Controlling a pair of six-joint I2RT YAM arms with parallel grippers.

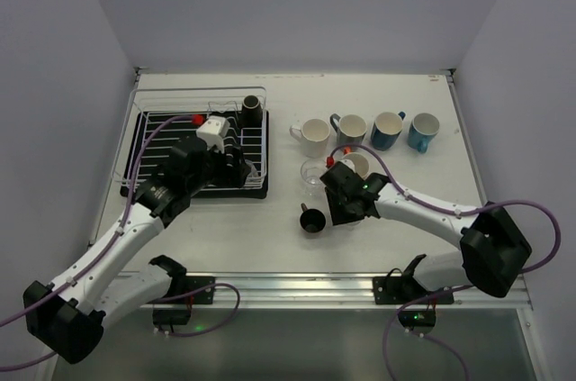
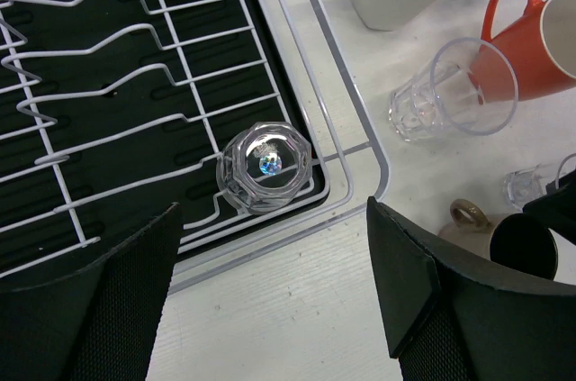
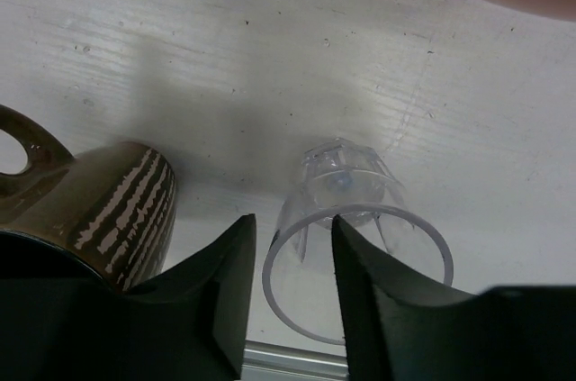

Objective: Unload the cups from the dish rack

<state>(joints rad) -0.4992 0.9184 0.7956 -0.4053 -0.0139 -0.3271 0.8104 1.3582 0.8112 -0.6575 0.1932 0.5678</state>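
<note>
Double action!
Left pincer (image 2: 272, 212) gapes over upturned clear glass tumbler (image 2: 265, 165), near-right corner of white wire dish rack (image 1: 162, 129); right pincer (image 3: 292, 230) straddles rim of second clear tumbler (image 3: 346, 183), grip unclear.

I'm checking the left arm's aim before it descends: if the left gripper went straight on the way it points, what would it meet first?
The upside-down clear glass tumbler in a corner of the dish rack, centred ahead of the open left gripper; how far off is unclear.

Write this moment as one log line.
left fingers: open above upside-down glass tumbler in dish rack | right fingers: open astride rim of second glass tumbler, beside brown mug
</note>
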